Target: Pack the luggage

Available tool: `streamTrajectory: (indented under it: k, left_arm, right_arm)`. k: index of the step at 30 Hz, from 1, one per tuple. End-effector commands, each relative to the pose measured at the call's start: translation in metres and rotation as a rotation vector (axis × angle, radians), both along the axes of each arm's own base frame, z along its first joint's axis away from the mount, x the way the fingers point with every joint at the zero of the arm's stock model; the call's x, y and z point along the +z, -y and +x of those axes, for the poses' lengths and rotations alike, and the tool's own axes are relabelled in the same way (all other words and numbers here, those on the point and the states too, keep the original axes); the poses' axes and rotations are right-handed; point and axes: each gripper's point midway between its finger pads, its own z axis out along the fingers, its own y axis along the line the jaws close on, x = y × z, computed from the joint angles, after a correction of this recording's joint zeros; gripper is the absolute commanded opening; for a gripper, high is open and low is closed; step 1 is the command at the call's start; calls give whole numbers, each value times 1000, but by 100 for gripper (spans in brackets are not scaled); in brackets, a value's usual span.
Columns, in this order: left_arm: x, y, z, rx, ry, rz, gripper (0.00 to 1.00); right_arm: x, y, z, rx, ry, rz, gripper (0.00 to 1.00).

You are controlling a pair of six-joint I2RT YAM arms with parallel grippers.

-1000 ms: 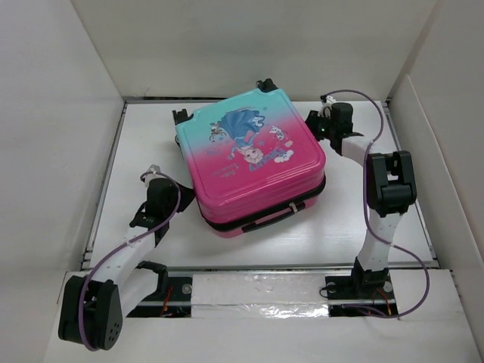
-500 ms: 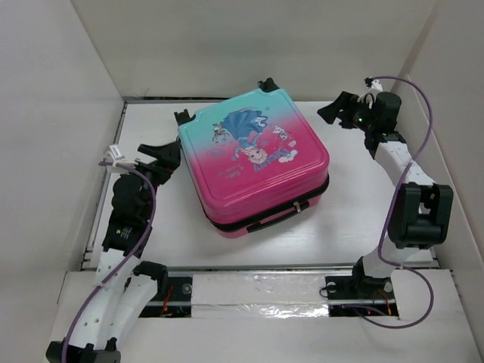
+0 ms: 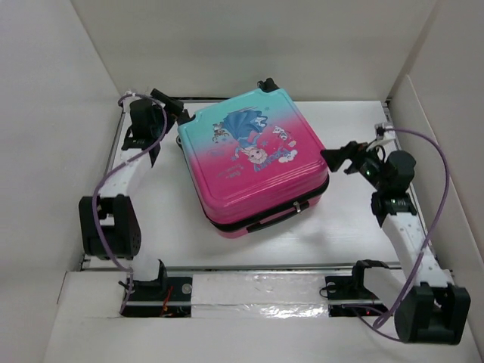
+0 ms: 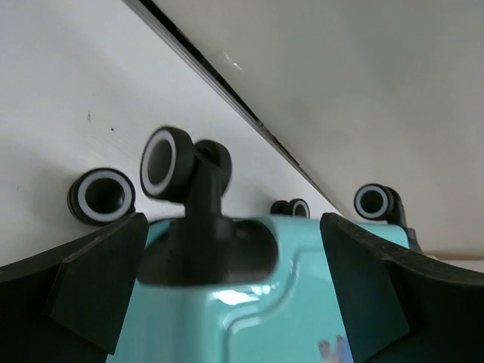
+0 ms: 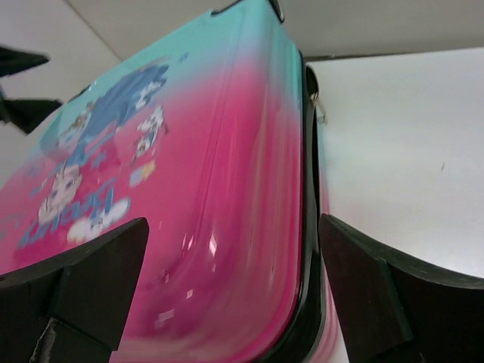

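The left end effector hovered over the far-left corner of the white desk. Its jaws were spread wide and held nothing, and it was aimed at the teal end of the luggage. In its wrist view, black-and-white wheels showed between the two dark fingers, the nearest one on a black bracket and the others farther along toward the back wall.

The luggage lay flat and closed in the middle of the desk, turned a little askew. Its cartoon princess print faced up, with teal at the far end shading to pink at the near end, and a dark handle sat on the near side.

The right end effector sat just beside the suitcase's right edge. Its jaws were also wide apart and empty, facing the pink shell. Whether a fingertip touched the shell could not be told.
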Motion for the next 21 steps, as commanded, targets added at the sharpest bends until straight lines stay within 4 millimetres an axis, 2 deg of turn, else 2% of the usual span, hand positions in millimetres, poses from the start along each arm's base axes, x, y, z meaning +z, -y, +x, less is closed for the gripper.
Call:
streamTrajectory:
  k: [1,2,3,4,6,7,9,10,13,17,21]
  left_arm:
    - [12,-7,26,-87,19,-20,99]
    - [8,-8,32,-102,19,-35,99]
    - [7,-6,35,-129,20,-63,99]
    - [2,-10,43,-132,38,-77,99]
    - [-2,-4,48,-174,51,-133,99]
    - [-11,0,55,-193,52,-152,99]
    - [-14,7,61,-236,42,-181,99]
    - [-28,10,66,-247,19,-199,99]
    - [-41,16,71,-272,13,-253,99]
    - [-48,22,75,-295,32,-308,99]
    - [-39,30,79,-314,98,-369,99]
  right_arm:
    - [3,6,-26,-51,91,-35,100]
    - [-14,9,-33,-67,62,-43,100]
    - [-21,9,-40,-71,45,-55,100]
    - [-16,13,-48,-81,80,-87,100]
    - [-22,14,-57,-81,57,-102,100]
    - [-20,7,-61,-50,69,-98,100]
    - [-18,-1,-65,-11,81,-95,100]
    - [-20,-6,-67,20,82,-104,100]
    - [-28,-5,-66,25,45,-128,100]
    - [-34,-11,-70,53,32,-123,100]
    - [-37,-14,-72,73,31,-114,100]
